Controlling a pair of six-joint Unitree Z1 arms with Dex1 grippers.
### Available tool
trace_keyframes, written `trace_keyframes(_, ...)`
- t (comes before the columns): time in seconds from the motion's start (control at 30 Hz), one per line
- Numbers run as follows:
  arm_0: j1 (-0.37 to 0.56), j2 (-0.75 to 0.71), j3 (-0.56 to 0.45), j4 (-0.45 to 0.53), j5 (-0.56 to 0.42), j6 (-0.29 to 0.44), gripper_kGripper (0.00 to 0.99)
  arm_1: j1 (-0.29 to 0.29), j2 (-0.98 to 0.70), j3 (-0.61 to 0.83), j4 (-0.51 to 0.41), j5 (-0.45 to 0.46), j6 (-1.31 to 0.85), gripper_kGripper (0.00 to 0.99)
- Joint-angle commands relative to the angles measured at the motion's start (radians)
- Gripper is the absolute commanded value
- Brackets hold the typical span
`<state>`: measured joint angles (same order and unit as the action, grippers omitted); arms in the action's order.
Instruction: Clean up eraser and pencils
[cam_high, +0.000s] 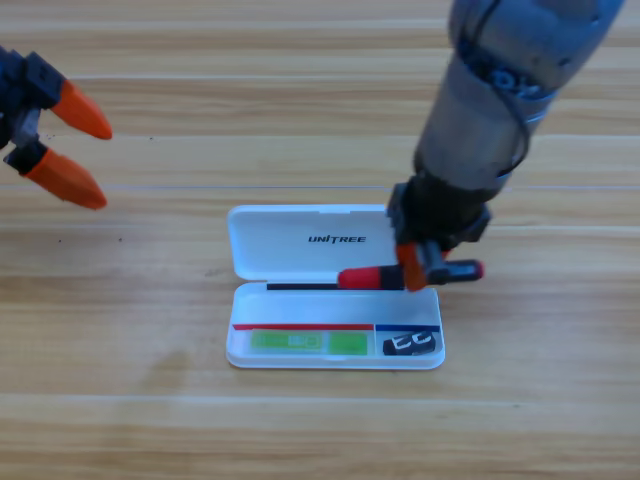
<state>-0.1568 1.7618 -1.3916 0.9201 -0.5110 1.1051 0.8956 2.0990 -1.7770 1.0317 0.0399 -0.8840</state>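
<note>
The right hand (425, 268) seems clenched on the red-and-black pencil (372, 276) over the white case (300, 245); lower it level into the tray, clear of the eraser (410, 344). The left hand (75, 150) is moving, released, far left.

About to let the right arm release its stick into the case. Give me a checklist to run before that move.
1. Right gripper holds the black stick with a red end: ok.
2. Stick over the open white plastic case: not ok; its right tip overhangs the case's right edge.
3. Pale green translucent stick already in the tray: ok.
4. Small black eraser block with white markings in the tray's right corner: ok.
5. Left gripper away at the left edge, jaws apart: ok.
6. Stick's height above tray: cannot tell.
</note>
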Motion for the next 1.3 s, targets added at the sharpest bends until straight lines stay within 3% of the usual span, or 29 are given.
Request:
trace_keyframes(0.03, 0.134, 0.067, 0.054, -0.079, -0.089, 0.010, 0.990, 0.056, 0.115, -0.048, 0.016, 0.031, 0.008, 0.000)
trace_keyframes(0.3, 0.148, 0.120, 0.069, -0.156, -0.159, 0.013, 0.989, 0.075, 0.193, -0.136, 0.021, 0.029, 0.004, 0.000)
trace_keyframes(0.83, 0.143, 0.173, 0.040, -0.213, -0.257, 0.061, 0.969, 0.077, 0.274, -0.282, 0.116, -0.029, 0.054, 0.000)
trace_keyframes(0.9, 0.141, 0.176, 0.039, -0.222, -0.271, 0.076, 0.920, 0.077, 0.276, -0.288, 0.119, -0.037, 0.069, 0.000)
trace_keyframes(1.03, 0.140, 0.179, 0.042, -0.219, -0.287, 0.131, 0.719, 0.077, 0.283, -0.315, 0.145, -0.051, 0.099, 0.000)
trace_keyframes(1.2, 0.134, 0.173, 0.045, -0.216, -0.293, 0.162, 0.584, 0.077, 0.285, -0.321, 0.157, -0.055, 0.117, 0.000)
trace_keyframes(1.3, 0.126, 0.169, 0.045, -0.210, -0.296, 0.180, 0.416, 0.077, 0.289, -0.331, 0.166, -0.055, 0.131, 0.000)
